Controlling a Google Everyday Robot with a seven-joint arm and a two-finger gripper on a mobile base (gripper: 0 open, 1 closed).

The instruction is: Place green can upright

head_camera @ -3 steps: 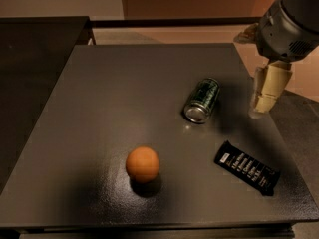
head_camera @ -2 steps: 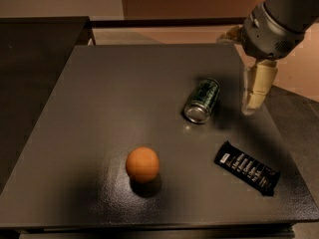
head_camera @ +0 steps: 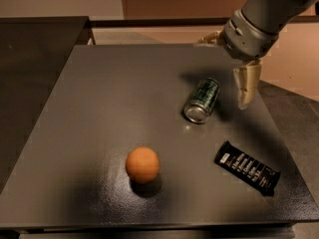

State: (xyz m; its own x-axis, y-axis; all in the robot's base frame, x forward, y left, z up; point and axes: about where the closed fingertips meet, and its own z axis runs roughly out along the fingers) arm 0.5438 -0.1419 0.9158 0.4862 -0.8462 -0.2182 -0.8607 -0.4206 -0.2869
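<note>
The green can (head_camera: 202, 100) lies on its side on the dark grey table (head_camera: 114, 108), right of the middle, with its shiny silver end facing the front left. My gripper (head_camera: 246, 88) hangs pointing down just to the right of the can, above the table and apart from the can. It holds nothing that I can see. The grey arm reaches in from the top right corner.
An orange ball (head_camera: 142, 165) sits on the table at the front, left of the can. A flat black snack bar wrapper (head_camera: 247, 167) lies at the front right. A dark counter (head_camera: 35, 49) adjoins the table on the left. The table's right edge is close to the gripper.
The gripper has moved left and a little back, closer to the can's right side. The can, ball and wrapper have not moved.
</note>
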